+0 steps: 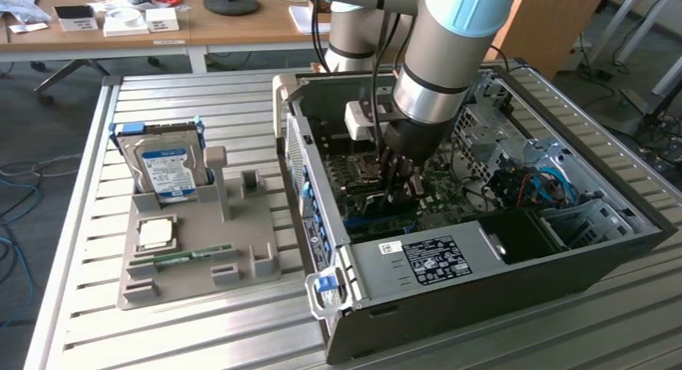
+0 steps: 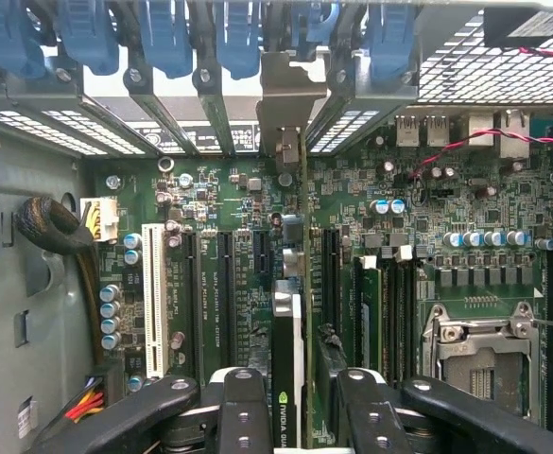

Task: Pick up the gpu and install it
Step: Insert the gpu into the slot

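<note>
The gpu (image 2: 288, 350) stands on edge over the green motherboard (image 2: 238, 203), seen edge-on with a white NVIDIA label. Its silver bracket (image 2: 290, 95) lines up with a rear slot opening of the case. My gripper (image 2: 302, 402) straddles the card, and its black fingers (image 2: 243, 411) stand part open with a gap beside it, so it is not shut on the card. In the exterior view my gripper (image 1: 397, 196) reaches straight down into the open PC case (image 1: 480, 250), low over the board.
Black expansion slots and a white slot (image 2: 153, 298) flank the card, with the CPU socket (image 2: 479, 350) close by. Blue latches (image 2: 163, 38) line the rear. Outside the case, a grey fixture (image 1: 197, 250) holds a hard drive (image 1: 165, 166), a chip (image 1: 156, 234) and a RAM stick (image 1: 181, 258).
</note>
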